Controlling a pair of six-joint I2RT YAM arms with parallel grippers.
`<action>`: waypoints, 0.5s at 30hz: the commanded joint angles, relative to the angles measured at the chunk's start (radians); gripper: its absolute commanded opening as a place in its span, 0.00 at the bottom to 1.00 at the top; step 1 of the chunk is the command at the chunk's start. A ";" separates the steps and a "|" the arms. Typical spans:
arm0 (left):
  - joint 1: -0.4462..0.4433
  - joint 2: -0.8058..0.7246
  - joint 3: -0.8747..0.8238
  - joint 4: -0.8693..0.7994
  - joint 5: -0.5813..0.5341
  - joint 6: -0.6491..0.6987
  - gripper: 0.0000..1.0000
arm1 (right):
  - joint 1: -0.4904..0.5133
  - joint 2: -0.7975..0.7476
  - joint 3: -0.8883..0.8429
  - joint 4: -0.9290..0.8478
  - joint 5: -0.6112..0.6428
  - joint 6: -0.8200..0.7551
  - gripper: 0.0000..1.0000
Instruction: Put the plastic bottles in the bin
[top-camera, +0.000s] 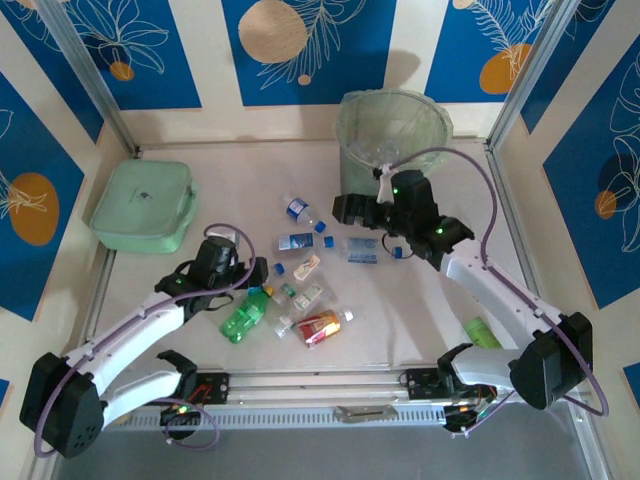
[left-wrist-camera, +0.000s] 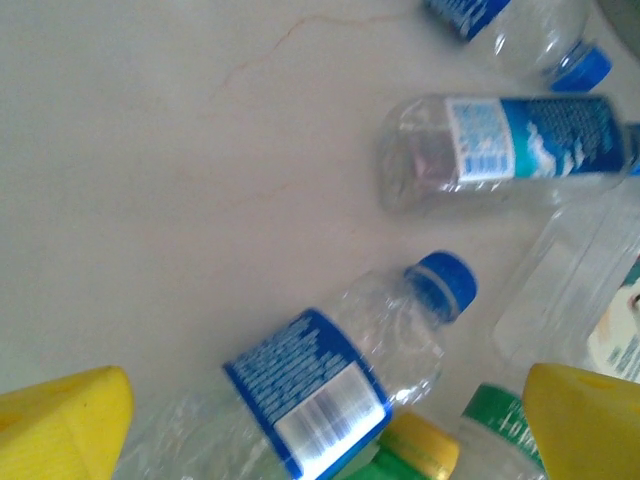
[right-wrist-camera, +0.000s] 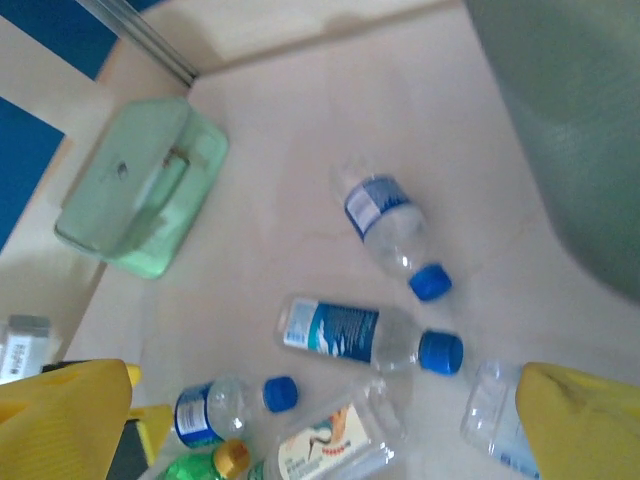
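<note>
Several plastic bottles lie scattered mid-table: a clear one with a blue label, another, a green one and a red-orange one. The bin stands at the back, lined with a pale green bag. My left gripper is open, low over a clear blue-capped bottle that lies on the table between its yellow fingers. My right gripper hangs open above the pile, in front of the bin, nothing between its fingers. Below it lie blue-capped bottles.
A flat mint-green case lies at the back left. A lone green bottle rests by the right arm's base. Metal frame posts and blue patterned walls close in the table on three sides.
</note>
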 joint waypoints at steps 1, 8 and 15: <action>0.010 -0.034 0.001 -0.115 -0.007 0.018 0.99 | 0.028 -0.009 -0.019 0.091 0.023 0.084 0.99; 0.009 -0.133 -0.070 -0.199 0.113 -0.099 0.99 | 0.054 0.050 0.018 0.070 0.038 0.094 0.99; -0.006 -0.189 -0.093 -0.304 0.207 -0.144 0.99 | 0.059 0.092 0.028 0.089 0.021 0.119 0.99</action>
